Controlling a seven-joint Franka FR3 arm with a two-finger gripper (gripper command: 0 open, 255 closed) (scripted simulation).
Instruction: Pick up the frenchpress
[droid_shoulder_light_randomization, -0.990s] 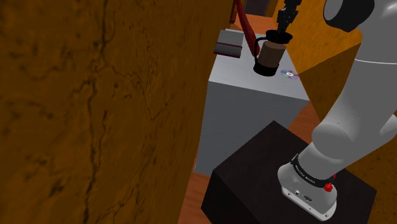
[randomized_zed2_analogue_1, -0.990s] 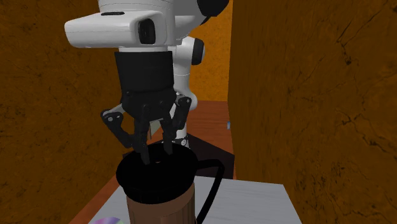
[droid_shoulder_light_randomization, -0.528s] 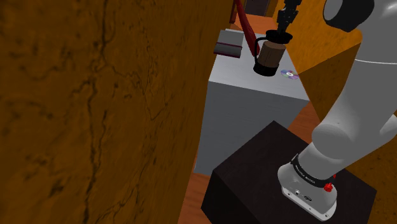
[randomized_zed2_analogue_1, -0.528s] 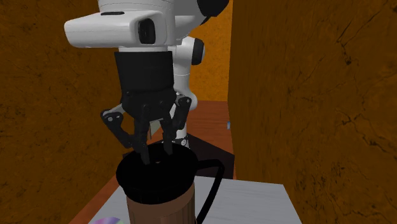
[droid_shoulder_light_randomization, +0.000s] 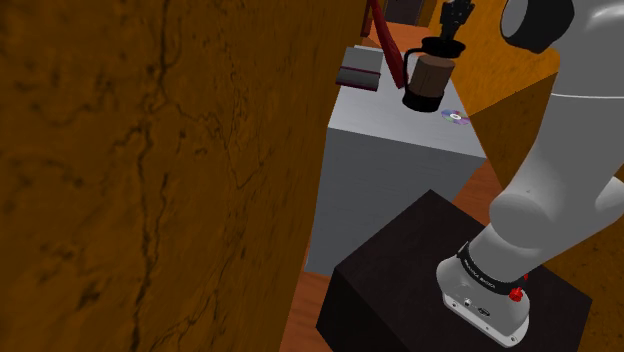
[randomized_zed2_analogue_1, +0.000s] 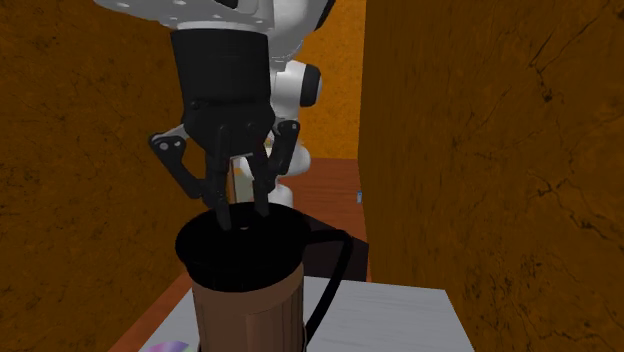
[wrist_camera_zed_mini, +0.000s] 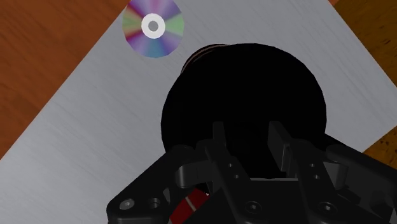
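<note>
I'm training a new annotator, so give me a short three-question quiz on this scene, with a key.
1. True or false: the rainbow disc lies flat on the grey table, not touching the french press.
2. The gripper grasps the french press by: A its handle; B its black top; C its base.
3. Fill in: below its top, the french press's body is ___ in colour.
Key: 1 true; 2 B; 3 brown.
</note>
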